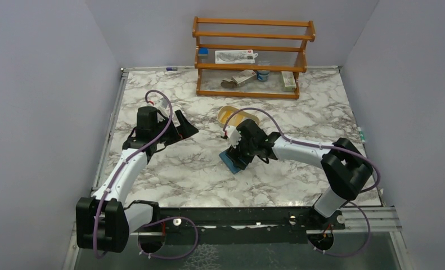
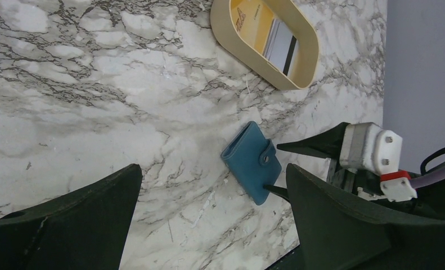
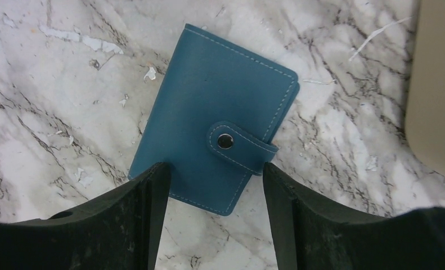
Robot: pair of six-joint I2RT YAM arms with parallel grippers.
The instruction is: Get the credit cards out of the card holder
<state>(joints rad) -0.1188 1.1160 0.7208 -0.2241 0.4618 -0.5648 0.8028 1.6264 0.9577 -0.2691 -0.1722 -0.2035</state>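
A: Lying flat on the marble table was 1 card holder, teal, folded shut, its snap tab fastened across the open edge.

B: And the grippers, relative to that card holder?

A: There were 2. The right gripper was directly over it, 1 finger at the corner on the spine side and the other finger just past the tab side. The jaws stood apart, straddling that end of the holder; I couldn't tell whether either finger touched the leather, and nothing was clamped.

B: The left one?

A: The left gripper hung well apart from the card holder, off to its left in the top view, fingers spread wide and grasping nothing.

B: How many credit cards did you count?

A: Only 1 for certain: a pale card with a dark stripe, lying in the oval tan tray with the yellow inside, beyond the card holder. Something yellow with print lay beside it in the tray; I couldn't tell what it was. None showed at the closed holder.

B: Anything else?

A: 1 wooden rack stood farther back than the tray, with several small items on its shelves, too small to count.
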